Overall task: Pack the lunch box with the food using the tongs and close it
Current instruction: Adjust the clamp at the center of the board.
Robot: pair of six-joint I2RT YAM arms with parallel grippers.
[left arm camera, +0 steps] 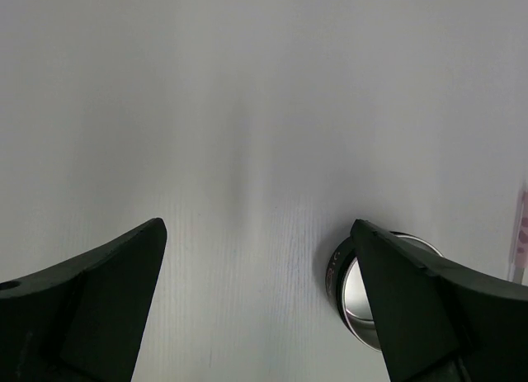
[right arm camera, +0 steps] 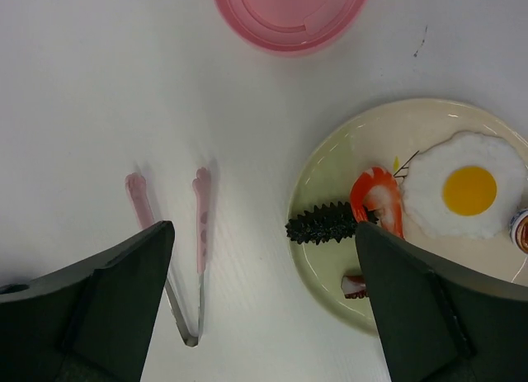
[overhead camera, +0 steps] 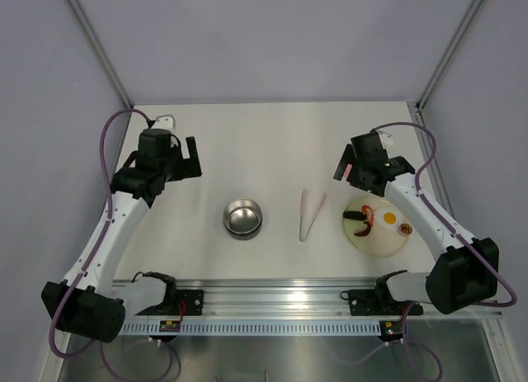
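Right gripper [right arm camera: 264,233] first: jaws spread wide, gripping nothing. Between them, closer to the finger on the view's left, lie the tongs [right arm camera: 200,233]. They have slim pale pink sleeves with knobbly tips on thin grey metal arms. The joined end sits nearest the wrist and the tips point away, slightly splayed. One arm slips partly behind that finger.

By the other finger [right arm camera: 437,308] is the cream plate [right arm camera: 388,126], round and glossy, its near edge hidden behind that finger. On it there's a dark spiky log-shaped piece [right arm camera: 326,224] on the tongs' side and a curved orange-red shrimp [right arm camera: 378,199] butting against it. Then comes the fried egg [right arm camera: 466,192], bumpy white around a smooth yellow yolk. A small red-and-white piece [right arm camera: 355,285] peeks out beside the finger, too covered to name. A round bit [right arm camera: 520,229] is cut by the frame edge.

Farther ahead of the jaws sits the pink lid [right arm camera: 289,11], round translucent plastic, its far half out of frame.

Over to the left gripper [left arm camera: 257,225]: jaws equally wide, with only matte pale table [left arm camera: 247,110] between them. The steel bowl [left arm camera: 355,295] sits at the tip of the finger on the view's right. It is half hidden behind that finger, with a dark outer wall and a shiny flat bottom. A pink sliver [left arm camera: 520,233] at the frame edge is too cropped to identify.

From overhead, the tongs lie between bowl and plate, touching neither.
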